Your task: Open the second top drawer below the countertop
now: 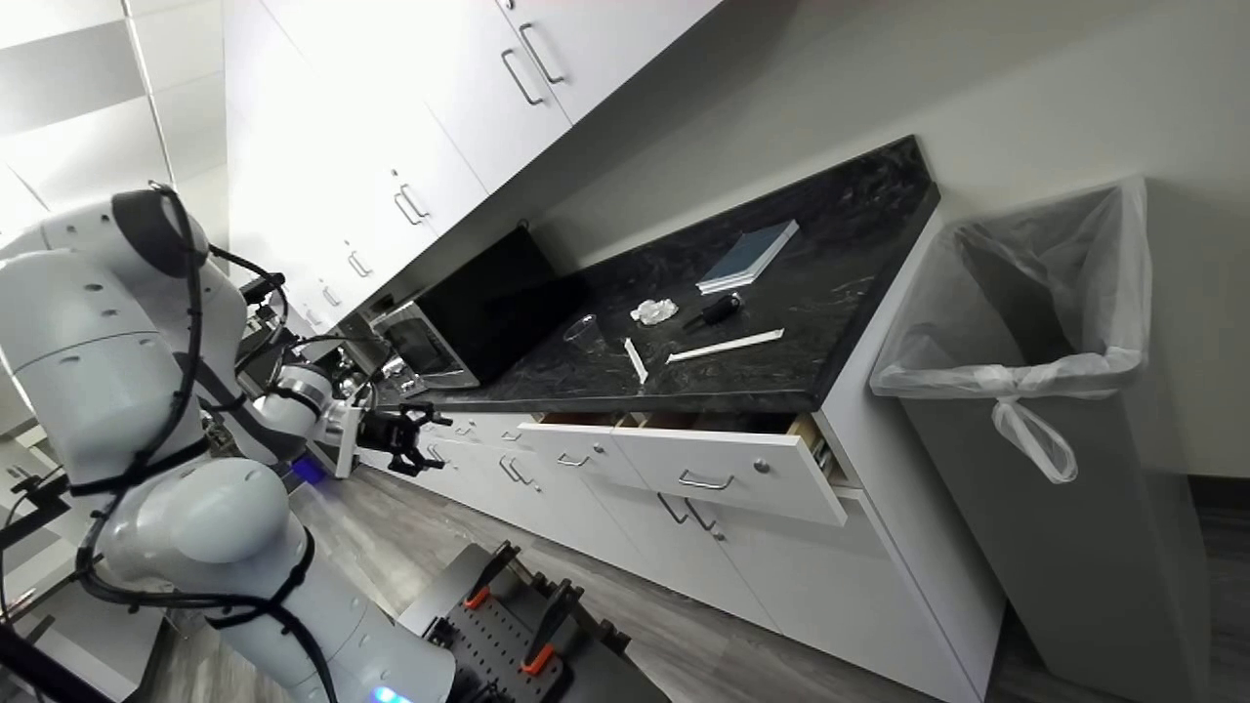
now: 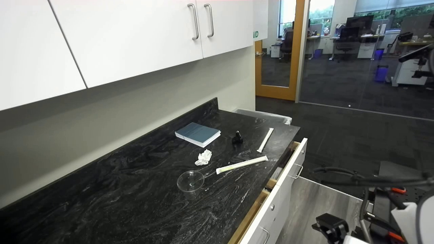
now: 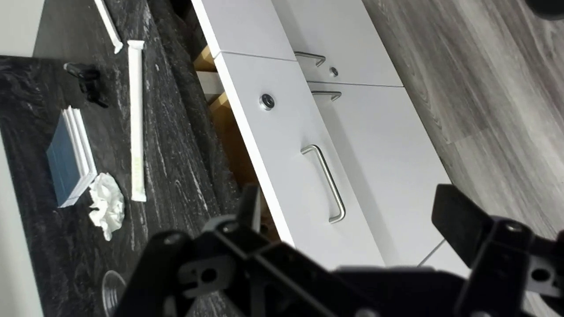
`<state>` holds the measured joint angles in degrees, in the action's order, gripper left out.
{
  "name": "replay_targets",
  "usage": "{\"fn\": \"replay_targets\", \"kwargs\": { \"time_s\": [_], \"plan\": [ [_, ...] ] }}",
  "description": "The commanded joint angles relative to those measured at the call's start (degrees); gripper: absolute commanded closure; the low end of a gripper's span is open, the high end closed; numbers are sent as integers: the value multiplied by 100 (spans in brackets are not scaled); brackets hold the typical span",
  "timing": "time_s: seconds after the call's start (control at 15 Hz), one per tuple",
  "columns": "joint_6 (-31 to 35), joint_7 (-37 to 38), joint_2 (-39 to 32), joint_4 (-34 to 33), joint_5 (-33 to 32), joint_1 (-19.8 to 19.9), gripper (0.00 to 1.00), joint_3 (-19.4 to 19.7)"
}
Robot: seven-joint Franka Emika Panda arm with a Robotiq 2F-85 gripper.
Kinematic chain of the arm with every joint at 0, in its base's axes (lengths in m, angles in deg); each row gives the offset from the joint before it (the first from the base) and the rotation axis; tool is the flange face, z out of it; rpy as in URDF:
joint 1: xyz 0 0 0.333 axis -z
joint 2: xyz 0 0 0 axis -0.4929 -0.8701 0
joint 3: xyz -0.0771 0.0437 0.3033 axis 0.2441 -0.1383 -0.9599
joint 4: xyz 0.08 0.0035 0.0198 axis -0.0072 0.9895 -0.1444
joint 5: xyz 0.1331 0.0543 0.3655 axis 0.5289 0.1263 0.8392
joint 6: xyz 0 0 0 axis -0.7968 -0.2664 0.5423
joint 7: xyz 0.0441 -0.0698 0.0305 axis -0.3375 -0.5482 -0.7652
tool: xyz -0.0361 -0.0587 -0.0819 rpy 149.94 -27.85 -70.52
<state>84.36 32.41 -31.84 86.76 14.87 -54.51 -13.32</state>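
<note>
The second top drawer [image 1: 586, 456] is a white-fronted drawer with a metal handle and a round lock. It stands part way out below the dark countertop [image 1: 830, 293], and its tan wooden box shows. It also shows in an exterior view [image 2: 271, 211] and in the wrist view [image 3: 291, 145]. The countertop shows in both exterior views [image 2: 135, 189] and in the wrist view [image 3: 176, 145]. My gripper [image 1: 439, 445] is open and empty. In the wrist view, the drawer's handle [image 3: 327, 180] appears beyond the gap between the fingers [image 3: 350, 200].
A wider white drawer [image 1: 723, 474] beside it is also part way out. A book [image 1: 750, 256], crumpled paper [image 1: 654, 311], clear cup [image 1: 585, 334], black object [image 1: 721, 310] and two wrapped sticks lie on the countertop. A lined bin [image 1: 1035, 469] stands at the counter's end.
</note>
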Motion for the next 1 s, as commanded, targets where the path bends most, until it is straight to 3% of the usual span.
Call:
{"fn": "replay_targets", "kwargs": {
  "time_s": [0.0, 0.2, 0.27, 0.67, 0.93],
  "plan": [
    [-194, 646, -1327, -710, -959, -777, 0, 867],
    [-13, 807, -1633, -1025, -1238, -1173, 0, 1385],
    [118, 691, -1419, -704, -1040, -1124, 0, 1384],
    [125, 721, -1656, -1036, -1092, -1312, 0, 1560],
    [-229, 1603, -2109, -1217, -1556, -1923, 0, 2068]
  ]
}}
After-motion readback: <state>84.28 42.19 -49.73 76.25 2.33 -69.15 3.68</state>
